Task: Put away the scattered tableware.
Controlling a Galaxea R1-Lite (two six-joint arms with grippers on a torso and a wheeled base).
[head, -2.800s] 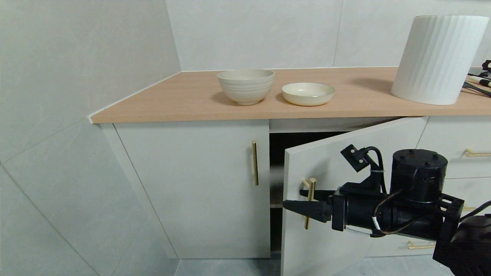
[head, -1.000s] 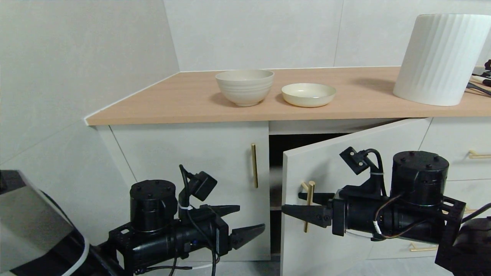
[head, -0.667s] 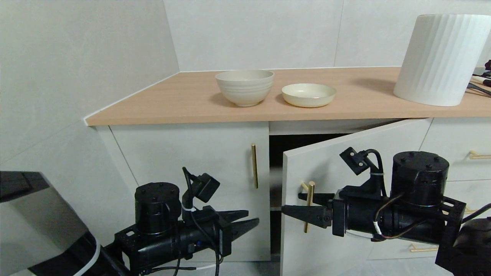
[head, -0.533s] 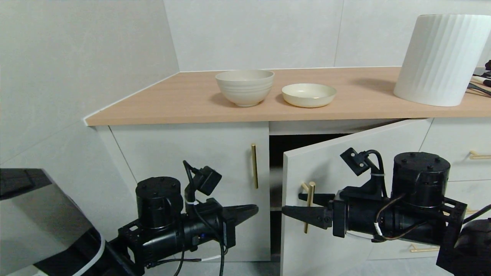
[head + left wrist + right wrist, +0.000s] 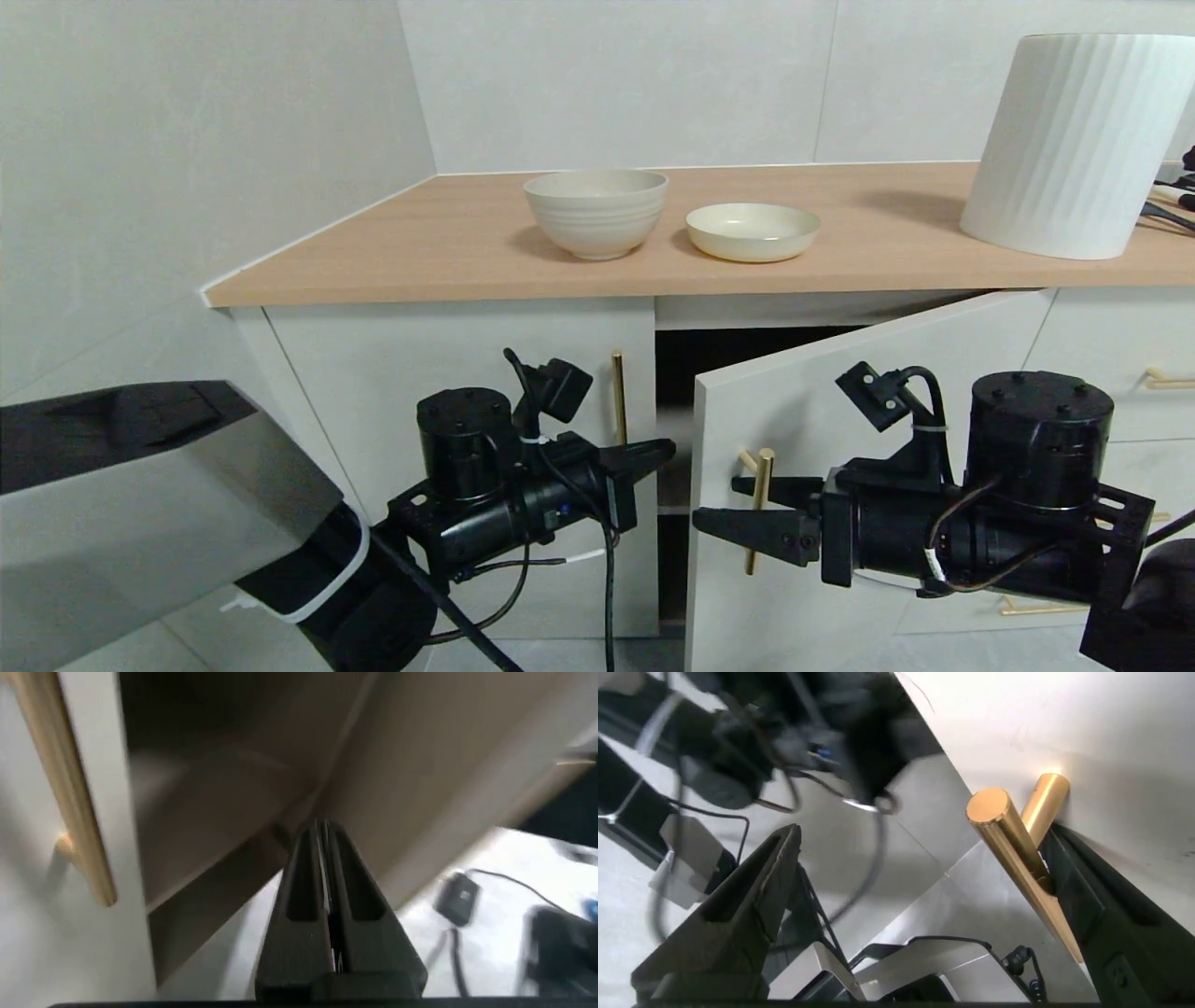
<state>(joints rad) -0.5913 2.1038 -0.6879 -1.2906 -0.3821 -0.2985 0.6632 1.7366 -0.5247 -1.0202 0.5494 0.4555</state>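
The cream ribbed ceramic bowl and the shallow cream dish sit upright, mouths up, side by side but apart on the wooden table. Below them, the white cabinet door stands ajar. The right gripper has its fingers spread on either side of that door's upright brass bar handle. The left gripper, fingers pressed together, points at the dark gap beside the door. Half a second ago it sat lower and farther left, and a second ago its fingers were parted.

On counter, bowl left of dish; below, open door right of shut door.
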